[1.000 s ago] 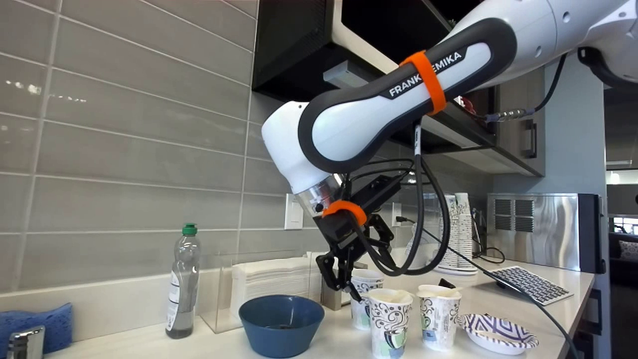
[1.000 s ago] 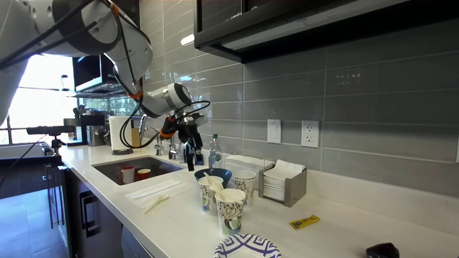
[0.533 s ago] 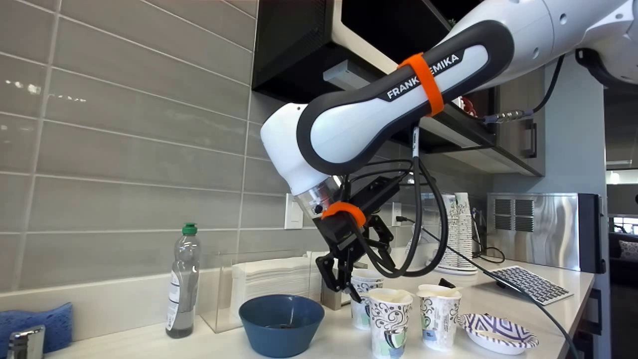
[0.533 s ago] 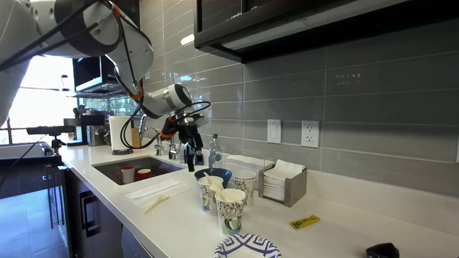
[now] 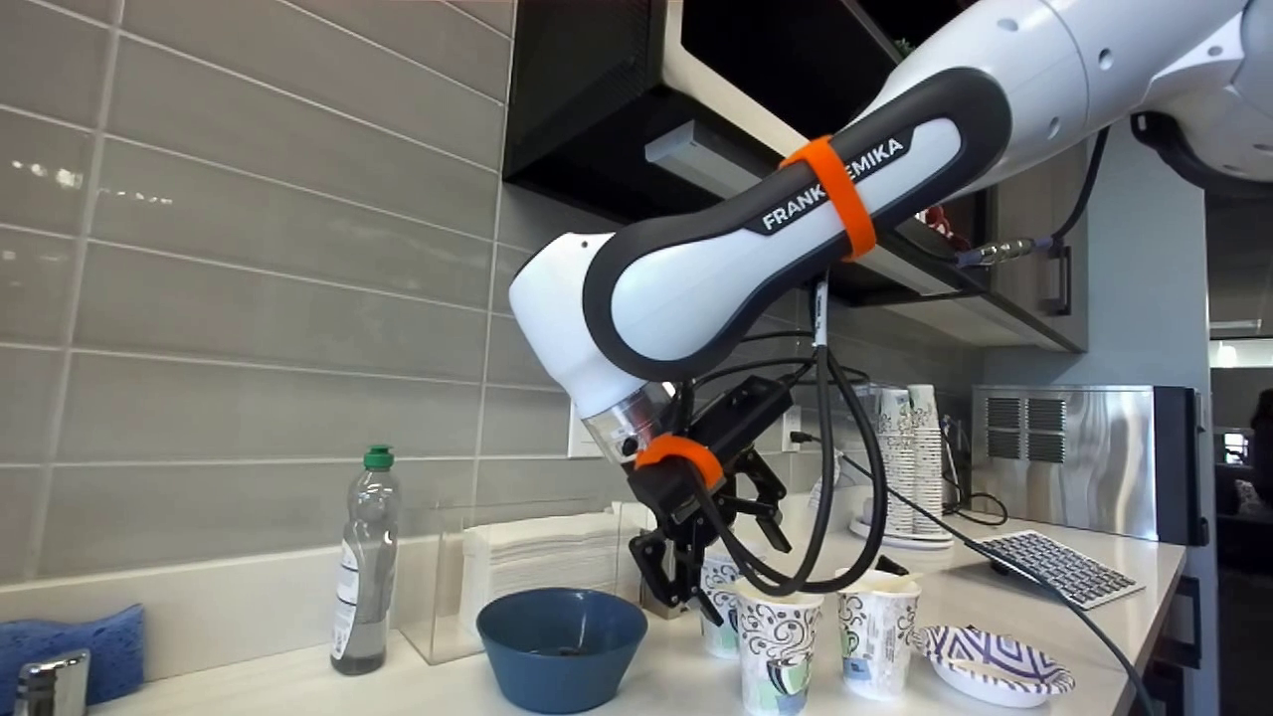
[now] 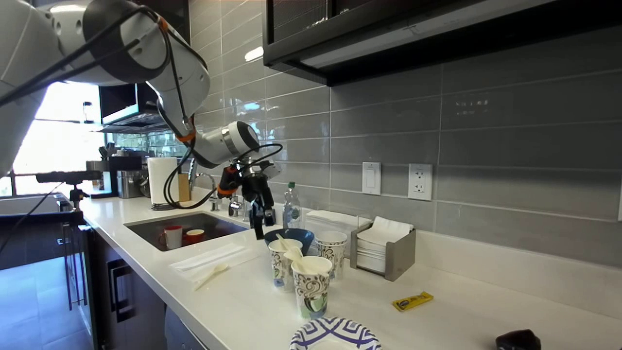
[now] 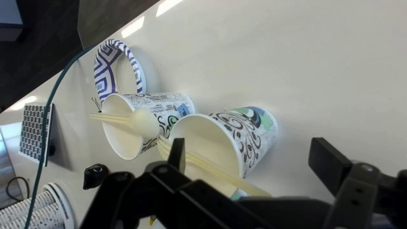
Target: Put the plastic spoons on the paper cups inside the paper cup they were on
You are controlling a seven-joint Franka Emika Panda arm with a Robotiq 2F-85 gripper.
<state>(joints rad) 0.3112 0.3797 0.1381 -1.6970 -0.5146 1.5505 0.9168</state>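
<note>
Across round white paper cups (image 7: 246, 136) sit long cream plastic spoons (image 7: 141, 122): zero in, both to go; black two-fingered gripper (image 7: 251, 157) gapes empty.

A kitchen – a mug (image 6: 174, 238) in the sink (image 6: 216, 225), a paper-towel roll (image 6: 158, 180), tiled backsplash (image 6: 384, 119)

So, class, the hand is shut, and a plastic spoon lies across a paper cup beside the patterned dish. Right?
Not quite: the hand is open, its fingers wide apart in the wrist view. A plastic spoon does lie across a paper cup beside the patterned dish.
</note>
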